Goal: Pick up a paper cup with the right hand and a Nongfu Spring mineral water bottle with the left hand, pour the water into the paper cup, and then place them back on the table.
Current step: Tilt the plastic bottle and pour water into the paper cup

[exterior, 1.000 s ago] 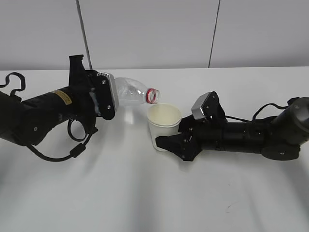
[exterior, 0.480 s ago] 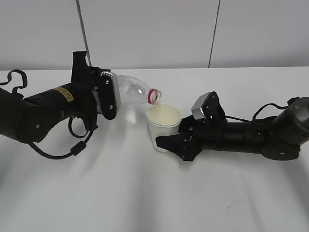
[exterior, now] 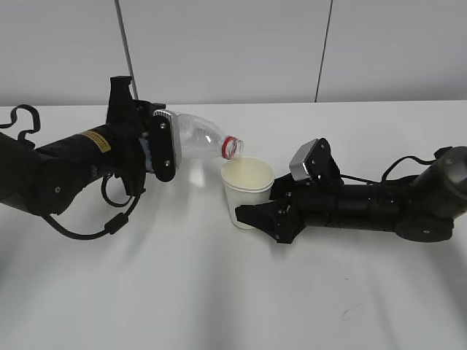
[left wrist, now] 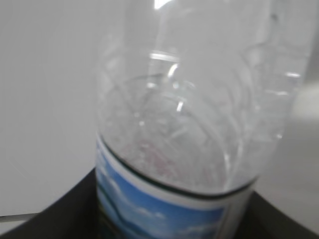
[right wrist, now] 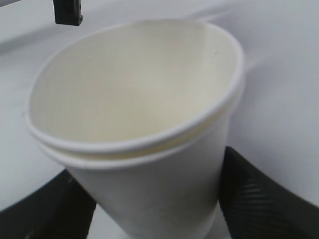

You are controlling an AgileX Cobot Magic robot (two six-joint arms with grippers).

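My right fingers (right wrist: 149,199) clamp the base of the paper cup (exterior: 248,191), dark pads showing on either side of it in the right wrist view, while my left fingers (exterior: 157,149) clench the body of the Nongfu Spring mineral water bottle (exterior: 201,138) and hold it tipped almost level, neck aimed right. The red-ringed mouth (exterior: 232,146) hangs just above the cup's far rim, at its left edge, apart from it. The cup sits upright near the middle of the white worktop (exterior: 219,292); whether its foot touches the surface or rides just above it I cannot tell.

The bottle still holds water, though the left wrist view shows clear, beaded walls above the blue-and-white label (left wrist: 164,209) and no standing water, and I see no stream at the mouth. The cup's cream interior shows no level I can read.

My judgement is that the pour is still under way. To finish cleanly I would keep the mouth over the cup's opening, not at the lip, roll the bottle back slowly so drips fall inside, and hold the cup level with no more squeeze, since thin paper walls buckle.

Open worktop lies in front and to both sides, well apart from any edge, giving each arm room to set down on its own side.
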